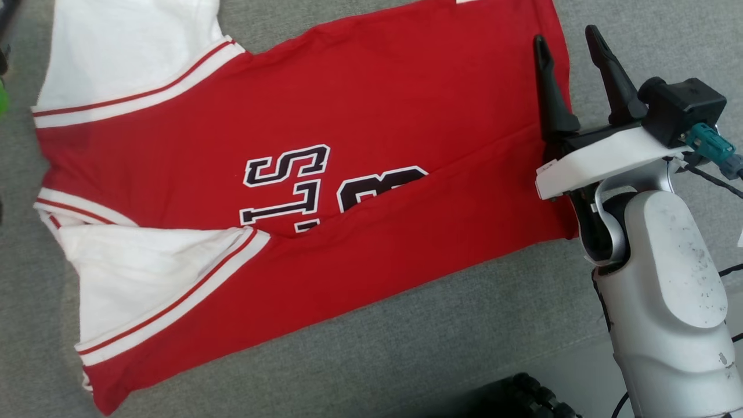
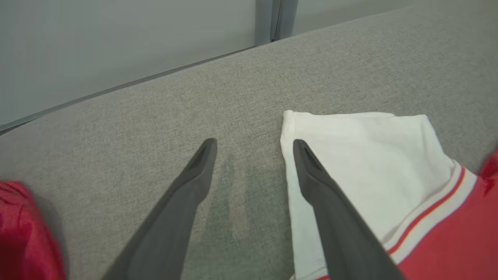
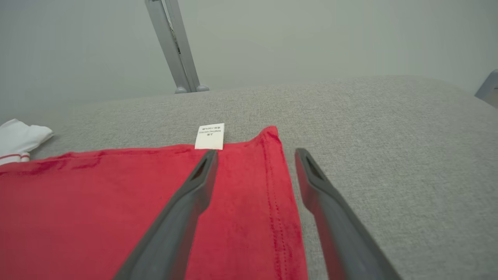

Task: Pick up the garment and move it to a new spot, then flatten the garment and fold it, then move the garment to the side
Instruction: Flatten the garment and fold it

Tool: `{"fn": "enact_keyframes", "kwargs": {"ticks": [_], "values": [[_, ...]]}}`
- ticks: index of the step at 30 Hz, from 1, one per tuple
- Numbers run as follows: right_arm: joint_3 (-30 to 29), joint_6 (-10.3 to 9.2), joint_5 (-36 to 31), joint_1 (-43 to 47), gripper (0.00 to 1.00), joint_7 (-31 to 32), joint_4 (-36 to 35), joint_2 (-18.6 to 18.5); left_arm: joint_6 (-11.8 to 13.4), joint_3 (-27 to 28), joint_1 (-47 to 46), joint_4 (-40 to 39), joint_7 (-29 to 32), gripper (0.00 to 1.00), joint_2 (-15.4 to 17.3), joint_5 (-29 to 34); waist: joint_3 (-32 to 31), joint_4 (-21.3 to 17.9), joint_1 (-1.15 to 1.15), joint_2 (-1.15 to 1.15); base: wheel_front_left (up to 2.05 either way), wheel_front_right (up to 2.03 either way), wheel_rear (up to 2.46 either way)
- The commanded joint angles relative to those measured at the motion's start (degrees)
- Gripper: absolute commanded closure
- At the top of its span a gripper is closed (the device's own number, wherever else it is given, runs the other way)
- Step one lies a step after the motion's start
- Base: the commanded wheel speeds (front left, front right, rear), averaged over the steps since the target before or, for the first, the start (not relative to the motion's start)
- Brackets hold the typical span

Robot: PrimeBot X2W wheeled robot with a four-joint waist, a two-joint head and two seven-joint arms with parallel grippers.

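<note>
The garment [image 1: 348, 116] is a red jersey with white sleeves and black lettering, spread on the grey cushion, its near long edge folded over the print. My right gripper [image 1: 569, 43] hovers open over the hem at the right. In the right wrist view the right gripper [image 3: 255, 155] straddles the hem edge of the garment [image 3: 97, 202], near a white care label [image 3: 209, 136]. In the left wrist view my left gripper [image 2: 255, 146] stands open above the cushion, one fingertip over the edge of the white sleeve [image 2: 362, 155].
Grey fabric cushion [image 1: 464, 325] carries everything; its near edge runs at the lower right. A pale wall and a metal post [image 3: 173, 46] rise behind it. Dark cables [image 1: 714, 180] trail from my right wrist. A black ridged object [image 1: 531, 397] lies at the bottom edge.
</note>
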Motion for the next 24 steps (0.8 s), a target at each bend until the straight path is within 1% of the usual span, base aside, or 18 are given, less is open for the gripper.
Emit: {"fn": "enact_keyframes", "kwargs": {"ticks": [1,4,8,12,13,14,15,16,20,24], "values": [[0.44,-0.08,0.22,-1.38,0.00,-0.99,0.71,-0.02,0.07,0.55,-1.27,0.57,0.50,0.00,0.71,-0.72,4.95,-4.93,0.00,0.00,0.00,0.00,0.00],[0.75,-0.08,0.44,-2.00,0.00,-1.62,1.59,-0.02,0.04,0.69,-1.76,0.74,1.07,0.00,1.10,-1.40,5.35,-5.53,0.00,0.00,0.00,0.00,0.00],[1.18,-0.08,0.82,-2.67,0.00,-2.19,2.57,-0.02,0.27,0.30,-2.07,1.00,1.47,0.00,1.62,-0.83,5.65,-6.06,0.00,0.00,0.00,0.00,0.00],[1.72,-0.08,0.27,-3.78,0.00,-2.24,3.47,-0.03,0.45,-0.75,-1.66,1.61,2.90,0.00,1.33,-0.75,5.63,-6.18,0.00,0.00,0.00,0.00,0.00],[1.88,-0.08,-0.03,-4.18,0.00,-2.23,3.57,-0.02,0.42,-1.04,-1.55,1.65,3.24,0.45,1.20,-0.84,5.55,-6.12,0.00,0.00,0.00,0.00,0.00],[1.99,-0.08,-0.34,-4.47,0.00,-2.18,3.68,-0.02,0.45,-1.23,-1.59,1.61,3.42,0.58,1.04,-0.87,5.45,-6.03,0.00,0.00,0.00,0.00,0.00],[2.11,-0.08,-0.76,-4.92,0.00,-1.99,3.78,-0.03,0.42,-1.50,-1.76,1.41,3.35,0.86,0.80,-0.82,5.27,-5.85,0.00,0.00,0.00,0.00,0.00],[2.18,-0.08,-1.24,-5.32,0.00,-1.75,3.85,-0.03,0.35,-1.70,-1.89,1.19,3.11,1.00,0.61,-0.79,5.09,-5.67,0.00,0.00,0.00,0.00,0.00],[2.53,-0.08,-4.03,-8.29,0.00,-0.08,4.26,-0.04,0.04,-2.48,-2.77,0.40,1.23,1.00,0.21,-0.34,3.98,-4.36,0.00,0.00,0.00,0.00,0.00],[2.96,-0.08,-7.01,-12.04,0.00,3.31,6.06,-0.83,-0.18,-3.88,-3.80,-0.25,-1.75,1.00,-1.22,0.12,2.54,-2.05,0.00,0.00,0.00,0.00,0.00]]}}
